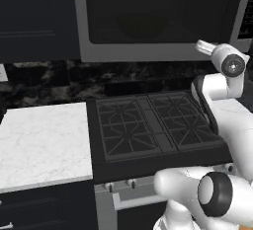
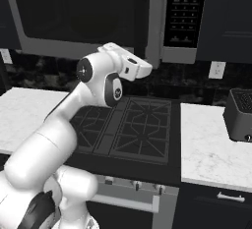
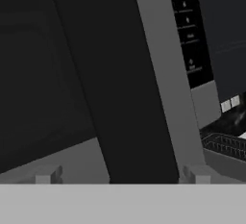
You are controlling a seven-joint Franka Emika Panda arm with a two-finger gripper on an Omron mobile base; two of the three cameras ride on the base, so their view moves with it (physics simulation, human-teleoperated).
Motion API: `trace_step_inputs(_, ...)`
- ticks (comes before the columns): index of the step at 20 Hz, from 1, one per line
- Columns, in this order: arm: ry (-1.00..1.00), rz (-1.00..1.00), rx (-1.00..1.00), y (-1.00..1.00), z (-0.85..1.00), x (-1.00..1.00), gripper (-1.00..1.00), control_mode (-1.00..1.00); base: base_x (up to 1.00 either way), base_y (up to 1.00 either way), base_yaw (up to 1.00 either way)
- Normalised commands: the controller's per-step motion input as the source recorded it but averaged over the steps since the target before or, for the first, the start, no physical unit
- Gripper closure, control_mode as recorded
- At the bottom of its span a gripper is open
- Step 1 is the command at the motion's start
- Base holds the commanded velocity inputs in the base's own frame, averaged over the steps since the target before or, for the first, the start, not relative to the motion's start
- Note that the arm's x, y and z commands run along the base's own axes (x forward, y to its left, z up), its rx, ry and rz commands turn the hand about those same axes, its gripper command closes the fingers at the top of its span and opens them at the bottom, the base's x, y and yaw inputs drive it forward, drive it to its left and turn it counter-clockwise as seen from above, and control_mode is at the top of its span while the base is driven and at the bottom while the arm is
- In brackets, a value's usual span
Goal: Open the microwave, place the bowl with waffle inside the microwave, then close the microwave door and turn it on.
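Gripper (image 3: 120, 175) tips show as two small grey stubs at the bottom of the hand view, one to each side of the black vertical handle (image 3: 129, 98), set wide apart with nothing pinched between them; they look to straddle the bar, though whether either touches it cannot be told. In the right base view the hand (image 2: 129, 62) is raised just in front of the lower right of the door, its fingers hidden behind the white wrist.

Below the arm lies one stove (image 2: 133, 129) with dark grates over its burners, and knobs along its front edge that are too small to count surely. Two white marble counters flank it, the left counter (image 1: 39, 140) bare, the right counter (image 2: 206, 144) carrying one dark boxy appliance (image 2: 241, 115) cut off by the frame edge.

Farther back, one microwave (image 2: 147, 16) hangs above the stove, its microwave door (image 1: 158, 17) shut flush, and its button panel (image 2: 184, 12) on the right bears labels too blurred to read. Two wall outlets sit lower down, one to each side of it.
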Motion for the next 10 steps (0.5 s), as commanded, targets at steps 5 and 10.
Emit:
trace_step_inputs(5, 0.01, 0.0, 0.09, -0.1, 0.04, 0.9, -1.0, -1.0, 0.0, 0.0, 0.0)
trace_step_inputs(10, 0.03, 0.0, 0.0, -0.05, 0.0, 0.58, -1.0, -1.0, 0.0, 0.0, 0.0)
